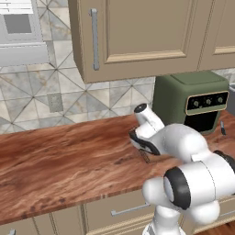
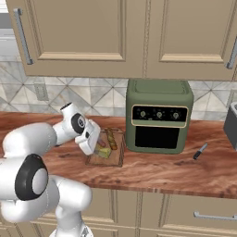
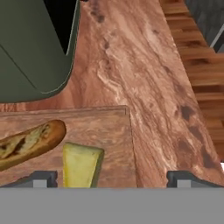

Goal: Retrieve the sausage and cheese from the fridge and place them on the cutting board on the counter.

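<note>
1. Far left: the table [image 2: 152,169], a long run of reddish wood grain, bare toward that end. Plenty of room there to swing the arm away.
2. Claw [image 2: 92,139] hangs just over the left part of the cutting board [image 2: 115,159], jaws spread wide, nothing between them. In the hand view one fingertip [image 3: 41,178] stands over the board and the other over bare table beyond its edge.
3. On the board: the sausage [image 3: 30,142], a browned rod lying across the board, and just beside it the cheese [image 3: 81,165], a pale yellow wedge. Both lie flat, close together but seemingly apart.
4. Handling, as a judgement: both look light and small. Sausage is round and could roll, so best taken across its middle. Cheese is firm with flat faces; pinch those faces, not the thin edge.
5. Both items appear delivered; the task looks near done.
6. Right: green countertop oven [image 2: 159,115] stands close behind the board's right side, tight clearance. Lift straight up before moving that way.
7. Further right, a small dark knife [image 2: 200,151] on open table.
</note>
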